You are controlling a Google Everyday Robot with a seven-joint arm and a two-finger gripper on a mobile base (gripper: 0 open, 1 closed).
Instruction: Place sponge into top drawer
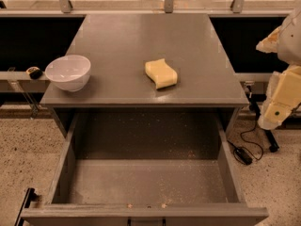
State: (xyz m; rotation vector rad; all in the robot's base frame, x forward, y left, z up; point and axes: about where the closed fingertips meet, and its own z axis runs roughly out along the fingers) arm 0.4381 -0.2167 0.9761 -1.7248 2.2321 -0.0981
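I read this as the very start of the job: the sponge (161,73) lies flat on the grey worktop (141,36), a little right of centre and set back from the front edge, with nothing touching it. A white bowl (68,72) sits well apart from it near the left front corner. Below, the top drawer (146,182) is pulled fully out towards me, and its speckled floor has nothing in it. My claw (281,98) hangs at the right edge of the view, off the side of the worktop and well away from the sponge; it is fully open, and it carries nothing that I can see. The step in hand is the reach. The next move, as I judge it, calls for swinging left over the worktop, coming down over the sponge and taking it across its narrow waist, gently since foam gives.
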